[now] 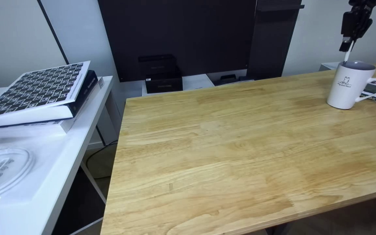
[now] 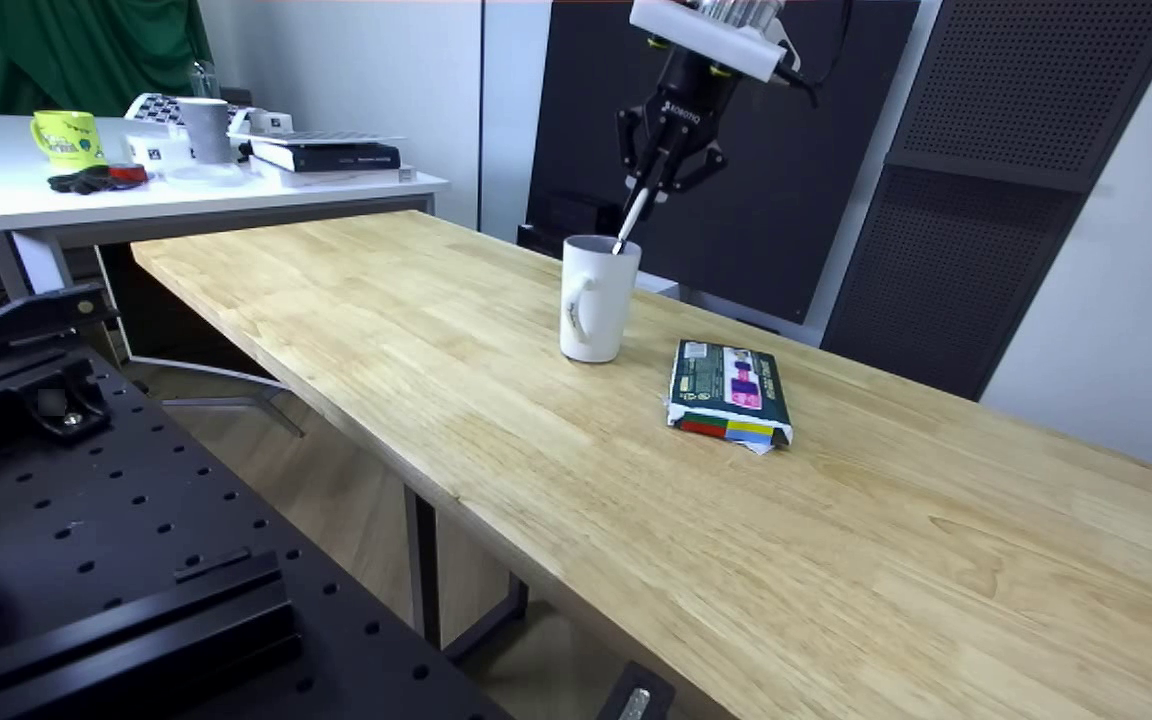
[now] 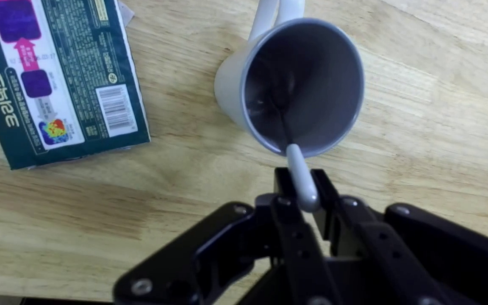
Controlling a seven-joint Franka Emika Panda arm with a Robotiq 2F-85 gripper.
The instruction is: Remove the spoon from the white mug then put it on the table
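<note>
The white mug [image 1: 344,89] stands upright on the light-wood table [image 1: 224,153], its handle to the side. It shows in both exterior views [image 2: 594,310] and from above in the wrist view [image 3: 232,91]. The spoon [image 3: 298,163] has a white handle end and a thin, darker-looking shaft. It leans in the mug, its lower end inside and hard to see in the shade. Its handle rises past the rim in both exterior views [image 2: 633,214]. My gripper [image 3: 302,180] is shut on the handle's upper end, just above and beside the mug's rim.
A dark green printed pack [image 2: 731,390] lies flat on the table near the mug, also in the wrist view [image 3: 74,80]. A white side table [image 1: 80,143] holds books [image 1: 38,91] and cups. A dark panel [image 1: 181,36] stands behind the table.
</note>
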